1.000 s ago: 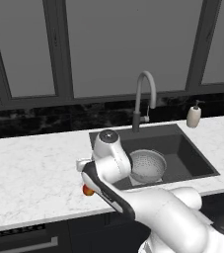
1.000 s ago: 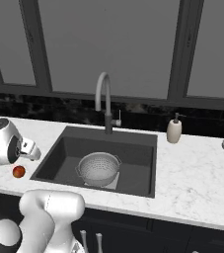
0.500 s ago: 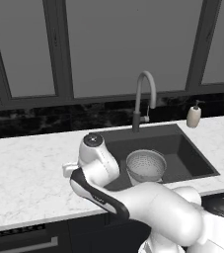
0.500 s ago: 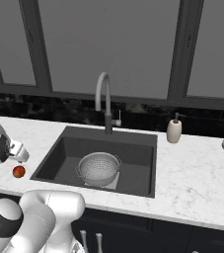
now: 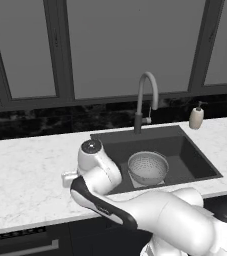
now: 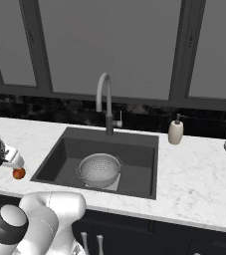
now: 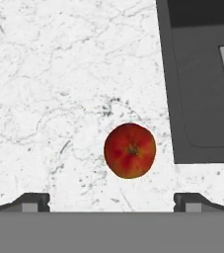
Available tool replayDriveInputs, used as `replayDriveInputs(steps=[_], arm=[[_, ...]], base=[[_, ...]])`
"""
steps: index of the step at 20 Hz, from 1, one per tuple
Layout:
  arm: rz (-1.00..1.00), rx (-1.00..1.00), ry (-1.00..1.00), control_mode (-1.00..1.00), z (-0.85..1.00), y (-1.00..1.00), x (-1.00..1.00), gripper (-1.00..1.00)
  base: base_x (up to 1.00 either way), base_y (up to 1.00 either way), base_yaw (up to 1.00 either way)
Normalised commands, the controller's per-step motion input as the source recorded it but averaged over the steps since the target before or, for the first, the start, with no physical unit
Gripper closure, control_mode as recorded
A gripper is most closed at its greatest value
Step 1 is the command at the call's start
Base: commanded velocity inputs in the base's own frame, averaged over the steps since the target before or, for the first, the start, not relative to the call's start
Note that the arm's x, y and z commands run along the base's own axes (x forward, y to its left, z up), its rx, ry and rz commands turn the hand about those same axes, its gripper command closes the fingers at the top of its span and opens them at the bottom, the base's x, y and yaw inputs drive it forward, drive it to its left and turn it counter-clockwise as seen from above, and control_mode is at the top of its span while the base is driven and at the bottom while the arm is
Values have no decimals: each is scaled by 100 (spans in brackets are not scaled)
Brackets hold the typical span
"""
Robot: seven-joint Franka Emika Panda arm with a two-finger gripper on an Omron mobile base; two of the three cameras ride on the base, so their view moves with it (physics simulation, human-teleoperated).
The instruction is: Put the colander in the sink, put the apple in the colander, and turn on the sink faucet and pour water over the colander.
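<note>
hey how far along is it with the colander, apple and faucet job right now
Done: the colander sits in the sink. In hand: the open gripper hangs above the apple, which lies on the white marble counter beside the sink's edge, not yet gripped. Left: grasp the apple, place it in the colander, then turn on the sink faucet; no water is visible at its spout.
</note>
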Motion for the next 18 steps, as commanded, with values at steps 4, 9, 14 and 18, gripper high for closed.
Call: replayDriveInputs(steps=[4, 9, 14, 18], arm=[[0, 1, 0, -100, -11, -14, -23, -100], [0, 0, 0, -100, -15, -17, -4, -100], [0, 0, 0, -100, -15, -12, 21, -100], [0, 2, 1, -100, -26, 0, 25, -100]], base=[[0, 0, 0], [0, 0, 0], [0, 0, 0], [0, 0, 0]])
